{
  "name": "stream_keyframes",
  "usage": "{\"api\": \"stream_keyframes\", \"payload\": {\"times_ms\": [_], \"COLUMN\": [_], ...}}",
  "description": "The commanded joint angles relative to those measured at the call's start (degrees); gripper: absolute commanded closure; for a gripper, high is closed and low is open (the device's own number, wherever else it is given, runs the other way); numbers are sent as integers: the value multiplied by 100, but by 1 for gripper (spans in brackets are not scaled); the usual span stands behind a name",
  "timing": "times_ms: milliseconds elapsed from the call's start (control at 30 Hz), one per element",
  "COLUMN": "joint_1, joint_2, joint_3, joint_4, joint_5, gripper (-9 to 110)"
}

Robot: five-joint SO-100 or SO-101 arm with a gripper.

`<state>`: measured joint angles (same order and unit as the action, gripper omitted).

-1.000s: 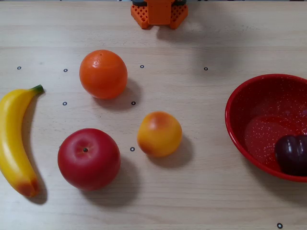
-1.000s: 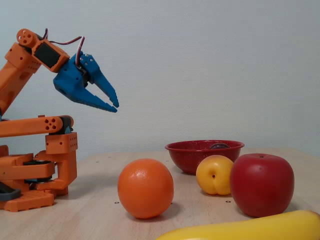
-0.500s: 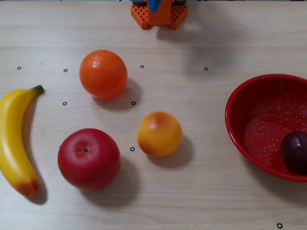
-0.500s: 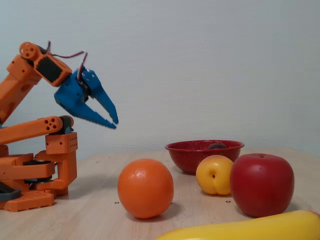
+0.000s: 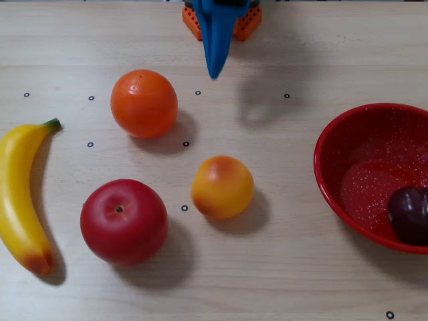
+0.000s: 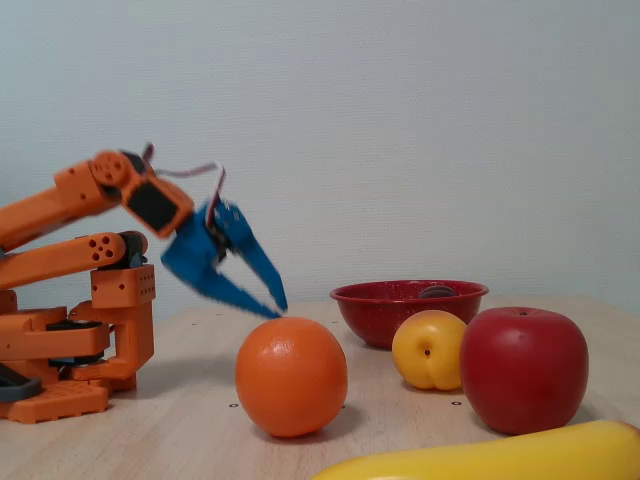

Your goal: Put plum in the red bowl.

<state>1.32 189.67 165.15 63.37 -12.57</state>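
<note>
The plum (image 5: 409,214) now sits settled inside the red bowl (image 5: 331,180), so that job looks finished. My gripper (image 6: 276,306), blurred but seemingly parted and empty, has swung down, well away from the bowl.

Both views were bright and evenly lit. In the overhead view, soft shadows fell to the lower right of each fruit on the pale bench (image 5: 294,40), and the red bowl (image 5: 329,177) carried small glints along its rim. In the fixed view, the end effector (image 6: 272,306) was smeared by motion blur, while the fruit stayed sharp.
</note>
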Motion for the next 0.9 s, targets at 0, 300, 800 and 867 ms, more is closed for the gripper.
{"api": "stream_keyframes", "payload": {"times_ms": [0,300,800,867], "joint_1": [-35,-53,-167,-158], "joint_2": [114,114,123,123], "joint_3": [123,1371,1740,1740], "joint_4": [-589,-1784,-1433,-1433], "joint_5": [264,1020,1397,1459], "gripper": [102,102,102,102]}}
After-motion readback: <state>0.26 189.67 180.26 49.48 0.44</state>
